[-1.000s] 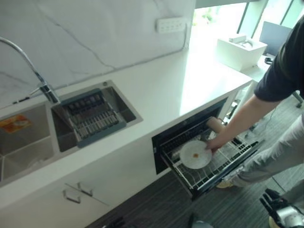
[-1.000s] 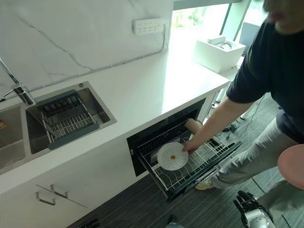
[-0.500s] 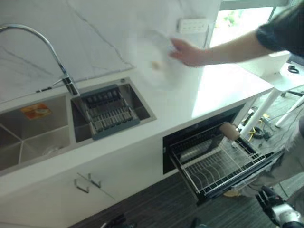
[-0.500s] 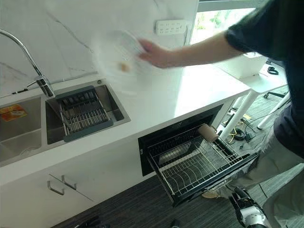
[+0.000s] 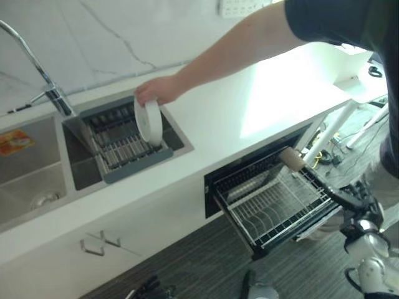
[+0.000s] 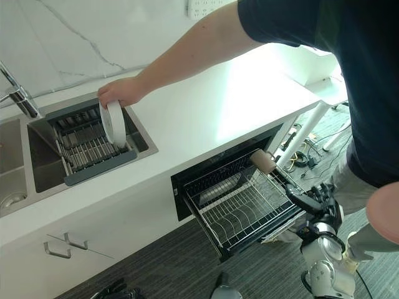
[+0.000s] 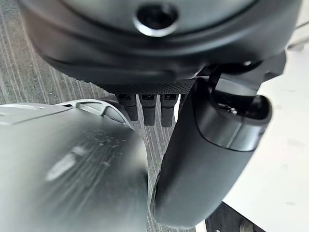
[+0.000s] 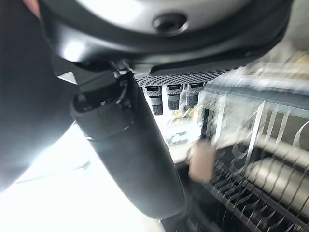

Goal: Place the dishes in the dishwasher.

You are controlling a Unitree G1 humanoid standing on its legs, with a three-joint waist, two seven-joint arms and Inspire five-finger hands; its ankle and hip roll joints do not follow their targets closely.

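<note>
A person's hand (image 5: 156,90) holds a white plate (image 5: 149,121) upright on edge in the grey drying rack (image 5: 124,149) set in the right sink basin. The dishwasher drawer is pulled out below the counter, and no dish shows in its wire rack (image 5: 274,202); a tan cylinder (image 5: 290,159) stands at its far right corner. My right hand (image 6: 310,200) hovers open at the drawer's front right corner, fingers straight, holding nothing. In its wrist view the right hand (image 8: 130,154) shows with the wire rack (image 8: 260,193) past it. My left hand (image 7: 207,159) hangs relaxed over the striped floor.
The person stands at the right, leaning over the white counter (image 5: 268,93). A curved faucet (image 5: 43,81) rises behind the sinks, and the left basin (image 5: 31,180) lies beside the rack. Cabinet handles (image 5: 100,243) stick out below. Dark striped floor lies in front of the drawer.
The person lifted the plate out of the dishwasher rack, carried it over the counter and now stands it in the sink rack. My right hand rose to the drawer's corner. The camera shifted.
</note>
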